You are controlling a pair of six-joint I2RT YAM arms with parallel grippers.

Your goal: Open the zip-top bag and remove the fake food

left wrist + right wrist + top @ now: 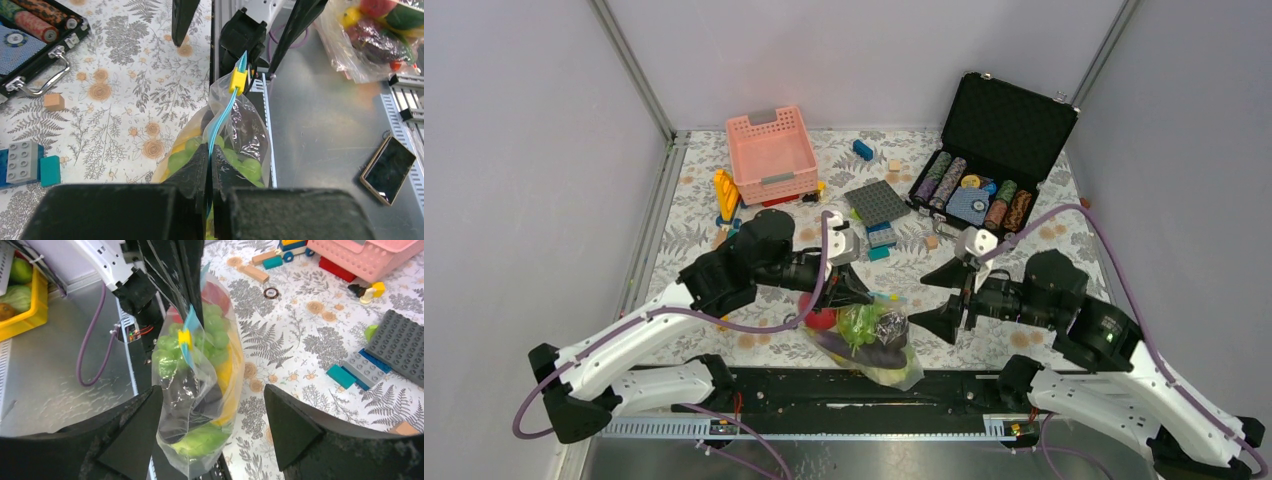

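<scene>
Hard to read from above: the junction of left gripper point(856, 290) and bag point(874, 338), hidden under the gripper's own dark body. Plain from the left wrist, though: clenched on the bag's light-blue strip point(220, 120), pads pressed together with only plastic between. Lower half of the bag cut off there behind the fingers. Bottom of the bag either resting on the near edge of the table point(699, 210) or hanging free over the black rail point(774, 385): impossible to tell. Food point(210, 335) hard to sort through crinkled, glaring plastic: lumpy green pieces up high, something red behind them, yellow down one side, a dark purple shape in the middle, pale green at the very bottom. Right gripper point(944, 297) released, jaws spread wide, just beside the bag on its right, with a sliver of table showing between from above; from the right wrist, bag framed between the two fingers, contact not clear. Bag held up at the near edge of the table, between the two grippers. Clear, wrinkled, bulging. Strip seen edge-on, its two sides pressed together from the pads out to a yellow slider point(238, 80) near the far end.
</scene>
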